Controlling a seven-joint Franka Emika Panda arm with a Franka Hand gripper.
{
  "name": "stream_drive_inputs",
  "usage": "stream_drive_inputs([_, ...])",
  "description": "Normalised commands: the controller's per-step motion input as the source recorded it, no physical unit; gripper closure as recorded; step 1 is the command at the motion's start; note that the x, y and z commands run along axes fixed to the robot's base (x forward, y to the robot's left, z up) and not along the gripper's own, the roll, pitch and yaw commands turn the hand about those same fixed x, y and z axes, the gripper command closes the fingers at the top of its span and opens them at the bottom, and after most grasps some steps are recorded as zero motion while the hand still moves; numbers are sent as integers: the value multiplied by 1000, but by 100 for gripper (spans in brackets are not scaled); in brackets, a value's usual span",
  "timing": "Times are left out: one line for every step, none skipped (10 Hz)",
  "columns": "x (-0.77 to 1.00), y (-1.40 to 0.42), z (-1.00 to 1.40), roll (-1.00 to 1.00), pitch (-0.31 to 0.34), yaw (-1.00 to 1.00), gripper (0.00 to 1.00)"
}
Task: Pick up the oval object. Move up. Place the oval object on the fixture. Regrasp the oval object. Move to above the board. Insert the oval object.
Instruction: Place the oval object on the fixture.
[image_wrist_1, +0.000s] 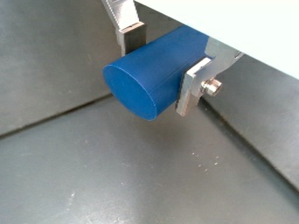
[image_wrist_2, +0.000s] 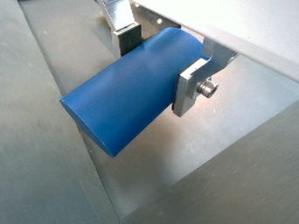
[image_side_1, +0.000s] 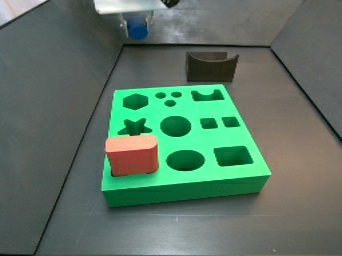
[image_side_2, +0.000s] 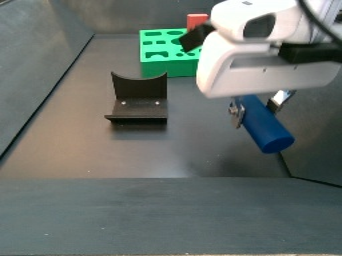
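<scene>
The oval object (image_wrist_1: 146, 83), a smooth blue peg, is clamped crosswise between my gripper's (image_wrist_1: 163, 63) silver fingers, and its oval end face sticks out to one side. Both wrist views show the gripper (image_wrist_2: 160, 63) shut on the oval object (image_wrist_2: 122, 92), with grey floor beneath. In a side view the gripper (image_side_1: 135, 25) hangs high at the back, behind the fixture (image_side_1: 211, 66) and the green board (image_side_1: 181, 170). In a side view the peg (image_side_2: 265, 128) hangs tilted under the white gripper (image_side_2: 254, 115), to the right of the fixture (image_side_2: 138, 100).
A red rounded-square block (image_side_1: 131, 155) stands on the board's near left corner, also seen as the red block (image_side_2: 198, 20) on the board's far edge. Grey walls enclose the dark floor on all sides.
</scene>
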Motion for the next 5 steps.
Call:
stream_drive_inputs([-20, 0, 1000, 9, 33, -8, 100])
stream_drive_inputs([-24, 3, 1000, 19, 38, -14, 100])
stream_drive_inputs([-27, 4, 1000, 28, 45, -20, 100])
stream_drive_inputs([-35, 7, 1000, 39, 51, -23, 100])
stream_drive_inputs([-38, 9, 1000, 44, 53, -23, 100])
